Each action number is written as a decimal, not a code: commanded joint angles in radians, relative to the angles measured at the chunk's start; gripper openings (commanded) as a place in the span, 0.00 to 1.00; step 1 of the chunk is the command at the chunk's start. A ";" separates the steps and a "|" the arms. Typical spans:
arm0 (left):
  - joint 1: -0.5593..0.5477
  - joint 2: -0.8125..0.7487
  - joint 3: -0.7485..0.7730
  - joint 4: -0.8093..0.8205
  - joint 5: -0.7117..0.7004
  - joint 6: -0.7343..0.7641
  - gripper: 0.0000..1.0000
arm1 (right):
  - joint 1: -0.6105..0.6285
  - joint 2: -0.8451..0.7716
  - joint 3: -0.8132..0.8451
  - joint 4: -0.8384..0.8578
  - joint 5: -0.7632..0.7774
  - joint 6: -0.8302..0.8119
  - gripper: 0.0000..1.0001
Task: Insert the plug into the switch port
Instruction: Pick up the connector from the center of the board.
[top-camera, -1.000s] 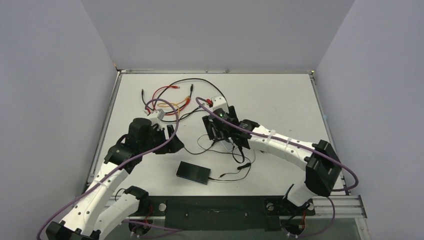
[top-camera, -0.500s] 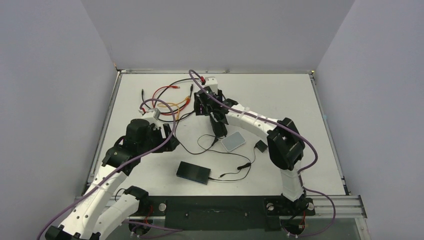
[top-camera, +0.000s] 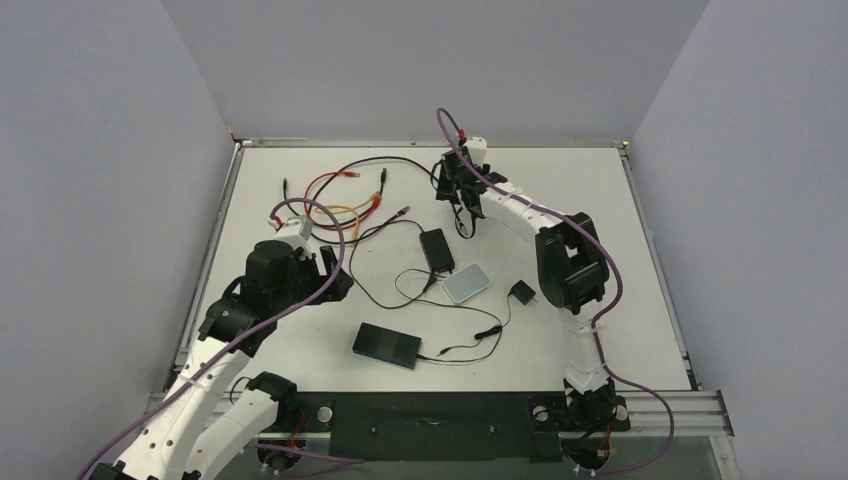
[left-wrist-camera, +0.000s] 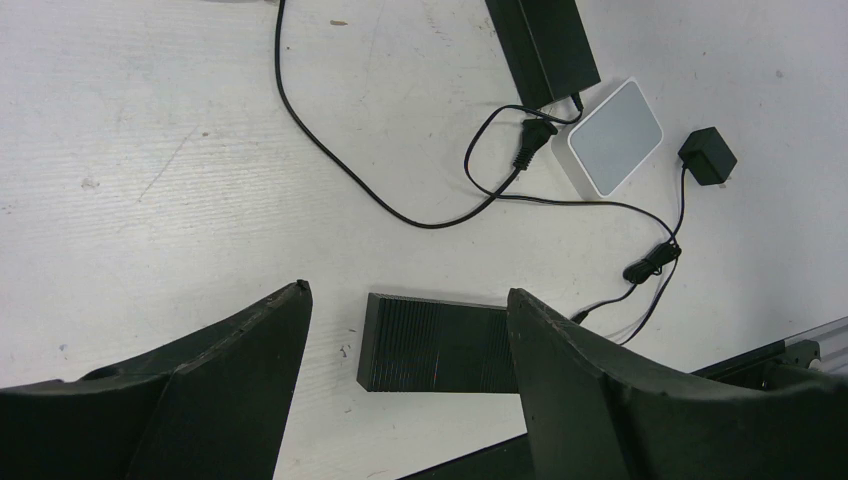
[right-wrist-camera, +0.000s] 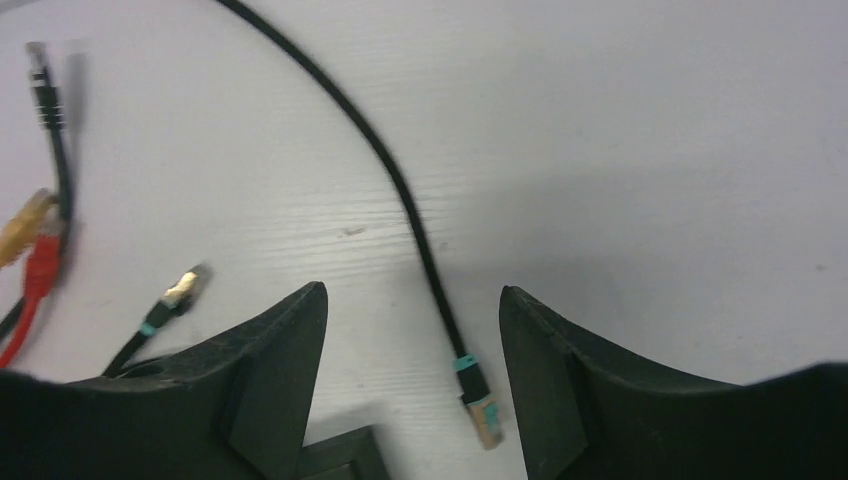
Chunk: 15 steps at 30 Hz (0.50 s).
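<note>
Right wrist, lower centre: plug (right-wrist-camera: 483, 412) light, stiff, cable (right-wrist-camera: 400, 195) limp; we'd grip behind teal band (right-wrist-camera: 462, 363); right claw (right-wrist-camera: 412, 292) spread, empty.

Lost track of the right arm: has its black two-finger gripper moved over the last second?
Yes. The right gripper has swung from above the light grey rounded-square pad toward the table's far edge.

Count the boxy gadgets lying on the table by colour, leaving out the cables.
Black: 3 (switch box, adapter brick, small wall adapter)
Light grey: 1 (rounded-square pad)
Total: 4
</note>
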 joint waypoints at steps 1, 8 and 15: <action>0.007 0.011 0.018 0.017 -0.023 0.009 0.70 | -0.025 0.024 0.041 -0.052 -0.034 -0.082 0.59; 0.008 0.009 0.019 0.020 -0.013 0.010 0.70 | -0.052 0.053 0.042 -0.107 -0.047 -0.131 0.57; 0.008 0.006 0.018 0.020 -0.014 0.009 0.70 | -0.057 0.089 0.049 -0.146 -0.082 -0.152 0.52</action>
